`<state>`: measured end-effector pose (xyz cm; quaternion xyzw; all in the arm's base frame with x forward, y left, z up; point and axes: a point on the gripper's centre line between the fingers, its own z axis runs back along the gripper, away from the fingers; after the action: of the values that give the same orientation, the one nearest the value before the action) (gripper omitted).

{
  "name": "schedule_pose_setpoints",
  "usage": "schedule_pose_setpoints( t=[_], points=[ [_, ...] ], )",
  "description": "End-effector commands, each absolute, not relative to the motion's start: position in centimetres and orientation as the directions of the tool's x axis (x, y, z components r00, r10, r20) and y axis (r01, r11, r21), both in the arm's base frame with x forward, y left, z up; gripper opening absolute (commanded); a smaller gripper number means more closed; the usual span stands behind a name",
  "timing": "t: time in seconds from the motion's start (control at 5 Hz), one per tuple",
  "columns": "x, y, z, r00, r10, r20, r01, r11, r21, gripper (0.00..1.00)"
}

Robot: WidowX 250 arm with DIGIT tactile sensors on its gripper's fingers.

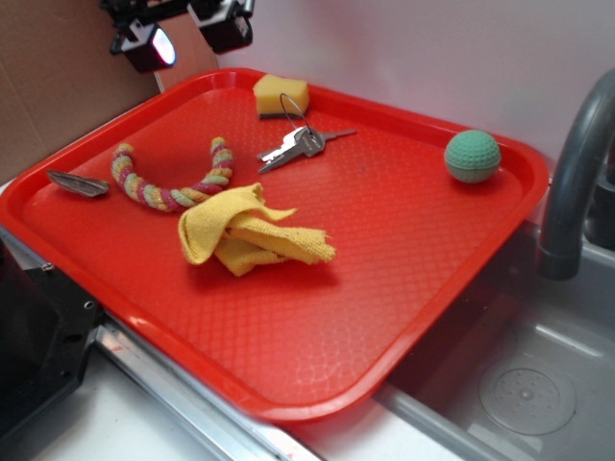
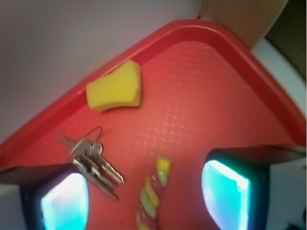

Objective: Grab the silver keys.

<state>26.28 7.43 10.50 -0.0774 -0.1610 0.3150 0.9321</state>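
The silver keys (image 1: 298,144) lie flat on the red tray (image 1: 404,240) near its back edge, on a thin wire ring, just in front of a yellow sponge (image 1: 282,95). In the wrist view the silver keys (image 2: 96,165) lie at lower left, next to my left finger. My gripper (image 1: 189,33) hangs high above the tray's back left corner, left of the keys, open and empty. In the wrist view my gripper (image 2: 146,201) shows two wide-apart fingers (image 2: 225,191) with nothing between them but tray and a rope end.
A multicoloured rope toy (image 1: 168,182) curves on the tray's left; it also shows in the wrist view (image 2: 153,191). A crumpled yellow cloth (image 1: 245,230) lies mid-tray. A green ball (image 1: 472,156) sits back right. A flat grey-brown piece (image 1: 77,182) lies far left. A sink and faucet (image 1: 577,163) stand right.
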Motion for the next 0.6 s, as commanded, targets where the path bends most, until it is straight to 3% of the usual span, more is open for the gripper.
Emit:
schedule_pose_setpoints(
  t=[0.0,0.2,0.4],
  points=[
    [29.6,5.6,9.1,0.702,0.645,0.302,-0.587,0.764,-0.268,1.0],
    [31.2,4.1,8.5,0.75,0.621,0.227,-0.571,0.782,-0.25,1.0],
    [32.0,2.7,8.3,0.772,0.603,0.202,-0.558,0.794,-0.241,1.0]
  ],
)
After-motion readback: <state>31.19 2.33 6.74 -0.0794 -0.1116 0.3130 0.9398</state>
